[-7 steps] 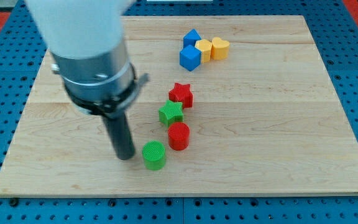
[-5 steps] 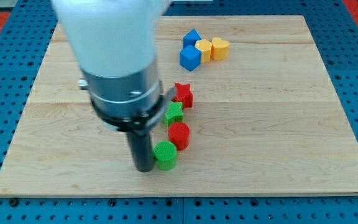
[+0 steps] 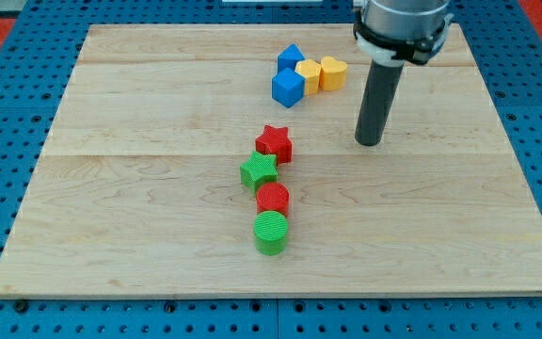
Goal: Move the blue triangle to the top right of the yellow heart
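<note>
On the wooden board (image 3: 139, 113), the leftmost things form a column of four blocks near the middle. A green star (image 3: 259, 170) sits just below and to the view's left of a red star (image 3: 275, 143), the two touching. Under the green star comes a red cylinder (image 3: 273, 199), and a green cylinder (image 3: 271, 233) presses against its lower edge (the lowest block on the board).

Further toward the view's right, near the view's top, four blocks huddle together. The blue triangle (image 3: 291, 56) lies at the cluster's upper left, with a blue cube (image 3: 288, 87) just below it. A yellow block (image 3: 308, 74), its shape hard to make out, is wedged between the blue pair and the yellow heart (image 3: 333, 72), which closes the cluster on the view's right. The blue triangle therefore lies up and to the view's left of the heart.

My tip (image 3: 369, 142) rests on bare wood, below and to the view's right of the heart, apart from every block. The rod carries nothing and has no jaws to open or close.
</note>
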Motion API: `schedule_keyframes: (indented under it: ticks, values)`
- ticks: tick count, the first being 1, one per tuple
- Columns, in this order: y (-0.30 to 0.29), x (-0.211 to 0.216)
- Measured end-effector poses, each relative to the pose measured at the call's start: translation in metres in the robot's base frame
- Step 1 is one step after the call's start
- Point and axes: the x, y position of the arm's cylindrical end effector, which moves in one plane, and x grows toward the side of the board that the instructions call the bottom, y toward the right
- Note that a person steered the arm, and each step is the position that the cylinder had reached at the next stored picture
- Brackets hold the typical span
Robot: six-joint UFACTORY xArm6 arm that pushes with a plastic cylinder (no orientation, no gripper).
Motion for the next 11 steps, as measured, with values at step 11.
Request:
schedule_keyframes:
  ticks: [11]
  values:
    - [-0.105, -0.118]
